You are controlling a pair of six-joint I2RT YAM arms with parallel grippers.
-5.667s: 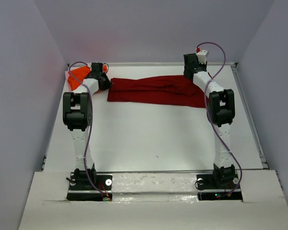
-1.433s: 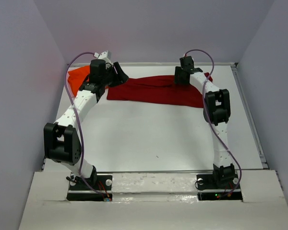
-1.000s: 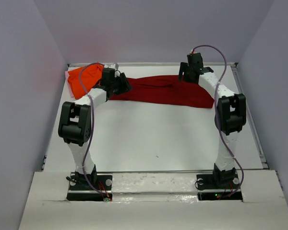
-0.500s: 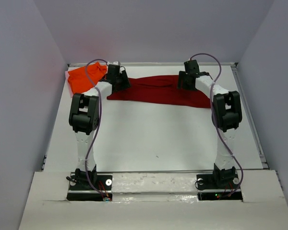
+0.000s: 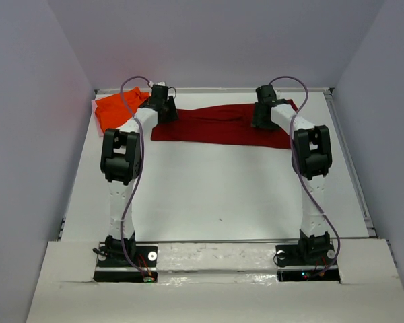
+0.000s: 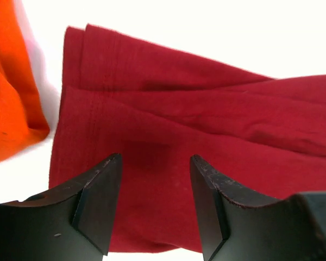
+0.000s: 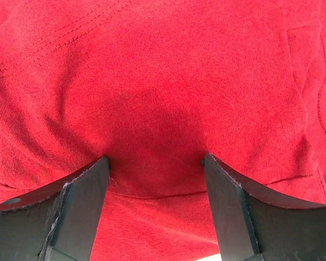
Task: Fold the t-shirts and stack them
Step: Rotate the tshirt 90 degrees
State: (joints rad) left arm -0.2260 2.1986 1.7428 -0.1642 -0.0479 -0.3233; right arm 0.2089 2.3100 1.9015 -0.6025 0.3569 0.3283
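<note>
Jaws stand open on both arms, holding nothing, low over opposite ends of the crimson t-shirt (image 5: 215, 128) on the table (image 5: 209, 195); the orange t-shirt (image 5: 114, 111) lies just beside.

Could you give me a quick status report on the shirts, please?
Left hand and right hand open over red shirt. Orange shirt beside it, far left. Nothing blocking.

Bright even light; table glare; wrist views sharp.
</note>
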